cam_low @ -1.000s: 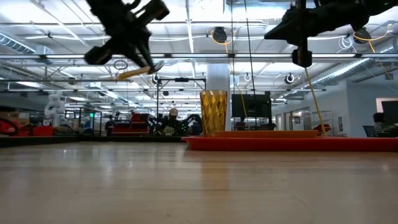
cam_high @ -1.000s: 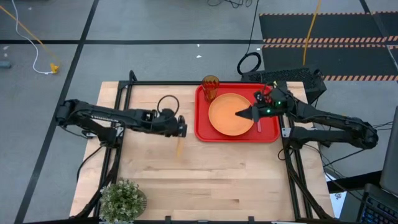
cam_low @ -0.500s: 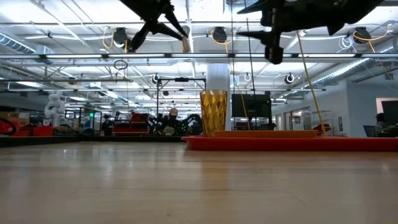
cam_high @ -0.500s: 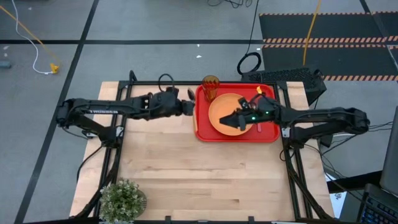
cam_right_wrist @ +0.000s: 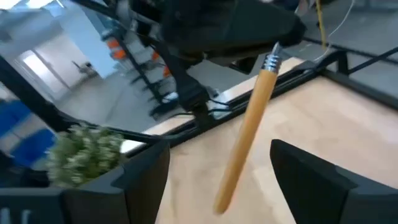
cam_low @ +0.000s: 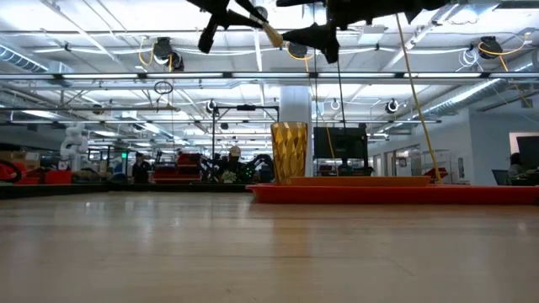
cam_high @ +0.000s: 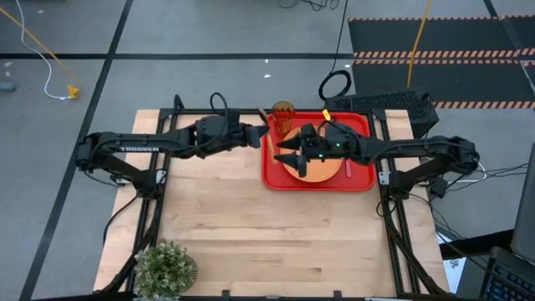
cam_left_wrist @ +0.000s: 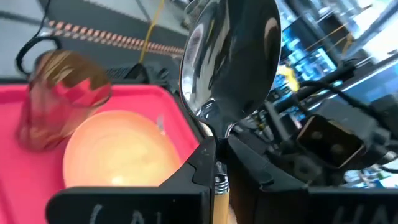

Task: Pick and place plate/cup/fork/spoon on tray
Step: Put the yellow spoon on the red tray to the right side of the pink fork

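Left gripper [cam_high: 261, 134] clamped on spoon [cam_left_wrist: 227, 56] beside tray [cam_high: 361, 180]; right gripper [cam_high: 284, 156] agape over plate [cam_high: 322, 170].

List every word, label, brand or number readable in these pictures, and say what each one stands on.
"TROSSEN", white letters, only just readable, on the left arm's upper link in the high view.
White marks on the left wrist's own housing: blurred, unreadable.
No print shows on the tray, cup or plate.
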Robot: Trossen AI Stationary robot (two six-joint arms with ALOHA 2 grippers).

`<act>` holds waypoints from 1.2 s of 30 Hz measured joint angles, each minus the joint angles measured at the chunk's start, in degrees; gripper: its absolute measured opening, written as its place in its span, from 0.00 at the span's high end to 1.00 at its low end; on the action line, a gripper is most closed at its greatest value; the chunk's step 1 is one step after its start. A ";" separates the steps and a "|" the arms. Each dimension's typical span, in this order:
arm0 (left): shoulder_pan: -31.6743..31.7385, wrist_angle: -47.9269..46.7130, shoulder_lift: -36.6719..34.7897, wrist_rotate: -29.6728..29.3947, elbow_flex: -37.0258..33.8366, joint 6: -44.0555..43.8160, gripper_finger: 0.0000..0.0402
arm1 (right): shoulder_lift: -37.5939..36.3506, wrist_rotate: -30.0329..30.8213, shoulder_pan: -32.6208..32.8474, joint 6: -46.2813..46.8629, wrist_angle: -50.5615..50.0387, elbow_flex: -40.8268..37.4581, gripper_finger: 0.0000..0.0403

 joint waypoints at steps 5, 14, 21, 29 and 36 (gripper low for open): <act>0.00 3.92 0.00 -0.11 0.00 3.41 0.94 | 2.90 0.56 -0.17 -2.07 -0.57 3.53 0.34; 0.15 4.38 0.00 -0.47 0.00 6.88 0.94 | 4.08 5.97 -0.32 2.03 -4.62 4.33 0.46; 0.21 4.45 0.00 -0.60 -0.01 6.98 0.94 | 4.01 5.68 -1.29 3.98 -4.43 4.33 0.69; 0.22 6.07 0.00 -0.64 -0.11 6.63 0.94 | 3.92 5.46 -1.42 3.11 -4.25 4.35 0.91; 0.37 6.29 0.00 0.14 -0.11 6.66 0.91 | 3.92 2.32 -3.10 5.71 -4.14 4.35 0.97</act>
